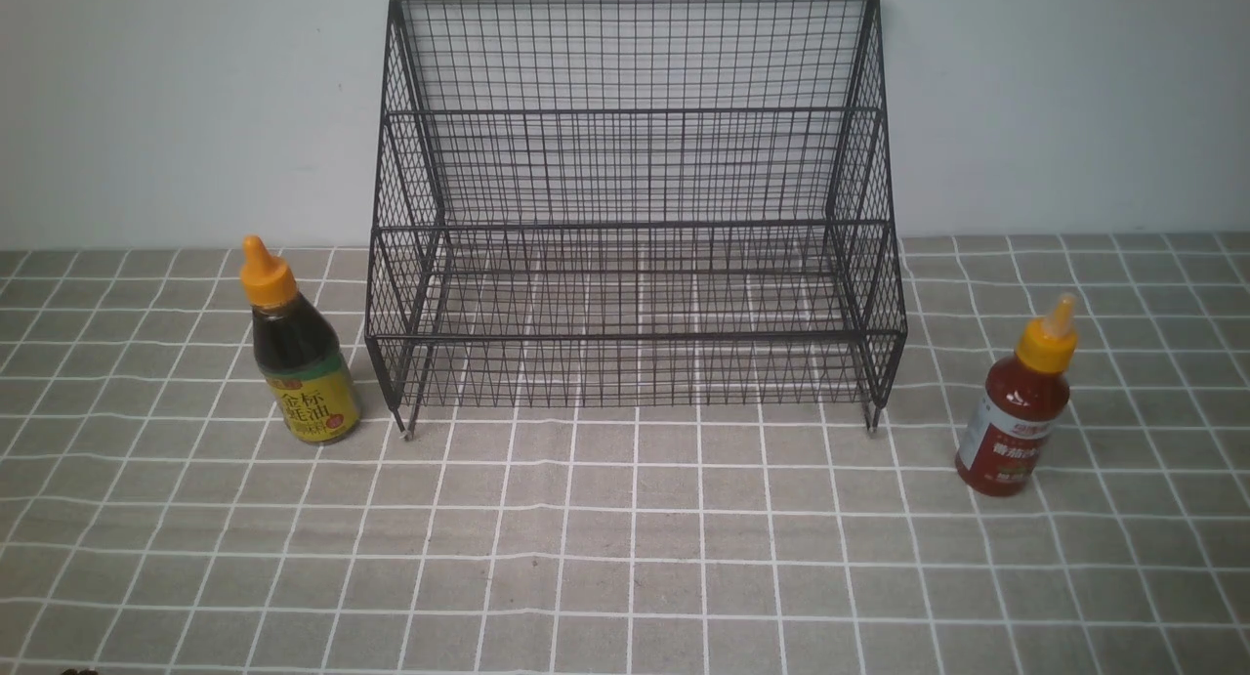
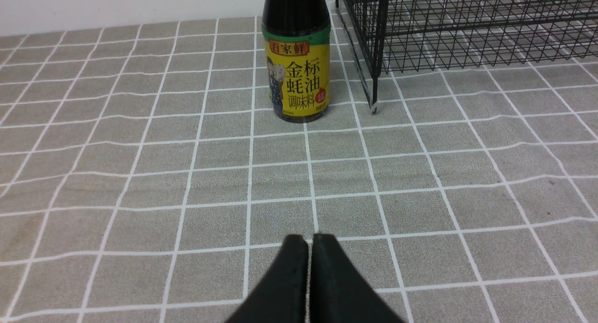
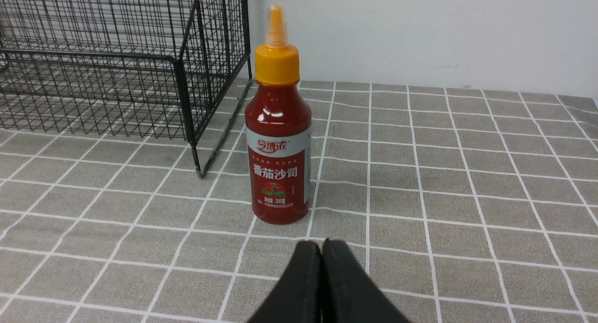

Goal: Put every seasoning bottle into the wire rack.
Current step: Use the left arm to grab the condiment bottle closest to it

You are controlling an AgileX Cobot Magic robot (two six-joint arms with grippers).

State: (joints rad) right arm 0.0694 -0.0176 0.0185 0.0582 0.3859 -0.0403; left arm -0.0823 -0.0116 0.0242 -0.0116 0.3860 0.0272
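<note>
Checked cloth (image 1: 625, 577) is seen; left pincer (image 2: 309, 241) and right pincer (image 3: 321, 246) are pressed together, best opened before dark bottle (image 2: 296, 66) and red bottle (image 3: 278, 145) ahead are clasped.

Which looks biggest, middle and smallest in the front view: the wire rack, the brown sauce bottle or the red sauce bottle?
1. wire rack: by far the largest.
2. brown sauce bottle and red sauce bottle: they look about alike, so no ranking.

Smooth, black, tapered left end effector (image 2: 309, 239) and right end effector (image 3: 321, 244)
</note>
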